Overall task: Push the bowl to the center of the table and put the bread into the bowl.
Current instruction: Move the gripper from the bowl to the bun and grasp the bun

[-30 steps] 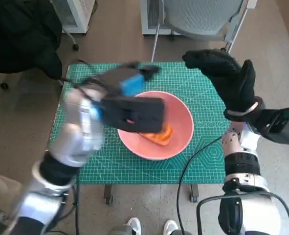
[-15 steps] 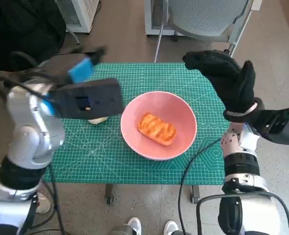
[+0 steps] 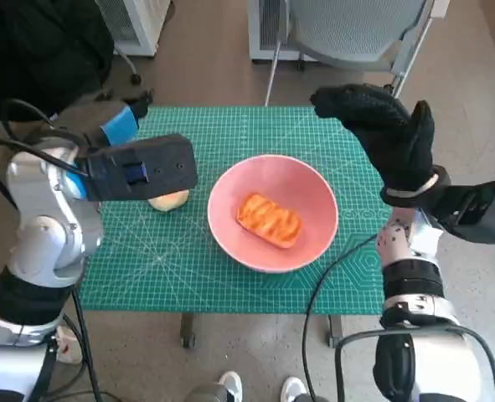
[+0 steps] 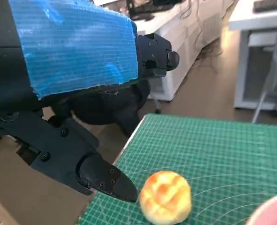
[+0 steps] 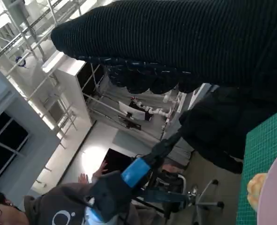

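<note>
Green cutting mat [image 3: 230, 260] with a white grid covers the small table. Round golden bun [image 3: 169, 200] lies on the mat near its left edge; left wrist view shows the same bun close by the mat's corner. Grey mesh office chair [image 3: 348, 25] stands behind the table on the brown floor [image 3: 205, 59]. White cabinet unit [image 3: 134, 21] at upper left. Dark heap, likely a black coat [image 3: 38, 50], beyond the table's left corner. White shoe tips [image 3: 260, 389] show below the table's near edge. Right wrist view: a person in a dark hooded top [image 5: 58, 211], both hands raised, under a bright window.
</note>
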Robot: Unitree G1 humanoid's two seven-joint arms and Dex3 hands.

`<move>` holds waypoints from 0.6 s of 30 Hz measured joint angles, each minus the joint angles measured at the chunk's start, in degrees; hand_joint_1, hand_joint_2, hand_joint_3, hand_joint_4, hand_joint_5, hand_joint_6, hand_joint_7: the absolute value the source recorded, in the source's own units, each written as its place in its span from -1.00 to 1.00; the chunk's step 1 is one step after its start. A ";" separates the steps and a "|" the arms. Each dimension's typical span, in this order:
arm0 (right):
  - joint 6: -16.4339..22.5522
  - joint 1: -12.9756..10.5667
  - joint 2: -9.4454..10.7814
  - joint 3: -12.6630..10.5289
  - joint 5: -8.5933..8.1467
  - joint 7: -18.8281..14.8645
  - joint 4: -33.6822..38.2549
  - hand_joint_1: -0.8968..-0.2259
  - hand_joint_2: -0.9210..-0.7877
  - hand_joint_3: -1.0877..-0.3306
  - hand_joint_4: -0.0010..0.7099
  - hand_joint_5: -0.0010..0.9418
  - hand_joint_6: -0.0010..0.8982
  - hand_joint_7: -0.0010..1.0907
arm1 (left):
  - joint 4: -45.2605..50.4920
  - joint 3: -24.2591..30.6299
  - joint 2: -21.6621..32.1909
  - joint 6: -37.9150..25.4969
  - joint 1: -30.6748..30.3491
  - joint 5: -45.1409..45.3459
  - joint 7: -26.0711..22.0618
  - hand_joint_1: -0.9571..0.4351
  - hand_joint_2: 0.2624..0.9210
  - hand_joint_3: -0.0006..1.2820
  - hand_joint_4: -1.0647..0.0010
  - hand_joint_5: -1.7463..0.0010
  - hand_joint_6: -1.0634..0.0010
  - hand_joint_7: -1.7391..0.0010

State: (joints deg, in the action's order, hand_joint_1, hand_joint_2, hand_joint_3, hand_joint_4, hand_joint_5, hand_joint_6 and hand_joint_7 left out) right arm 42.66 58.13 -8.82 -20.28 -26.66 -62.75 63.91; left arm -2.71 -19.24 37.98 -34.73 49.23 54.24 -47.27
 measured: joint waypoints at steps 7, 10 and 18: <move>-0.02 0.15 -0.02 -0.01 -0.01 -0.39 0.19 -0.45 -1.00 -0.19 -0.44 -1.00 -0.40 -0.99 | -3.24 -0.92 -0.91 0.21 -0.01 -0.05 0.86 0.41 0.34 -0.98 1.00 1.00 0.73 0.98; -0.04 0.29 -0.02 -0.01 -0.01 -0.56 0.21 -0.45 -1.00 -0.20 -0.43 -1.00 -0.40 -0.99 | -4.44 -1.29 -1.33 0.37 0.03 -0.05 0.97 0.38 0.35 -0.98 1.00 1.00 0.73 0.99; -0.05 0.43 -0.12 -0.07 -0.03 -1.12 0.20 -0.47 -1.00 -0.20 -0.43 -1.00 -0.40 -0.99 | -11.42 -3.16 -3.30 1.13 1.24 -0.34 1.03 0.28 0.34 -0.99 1.00 1.00 0.74 1.00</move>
State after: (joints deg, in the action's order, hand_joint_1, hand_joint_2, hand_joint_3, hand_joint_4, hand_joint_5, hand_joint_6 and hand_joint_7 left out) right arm 42.62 58.55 -8.94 -20.35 -26.69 -63.87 64.11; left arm -14.13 -22.39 34.67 -33.61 50.46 53.90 -46.24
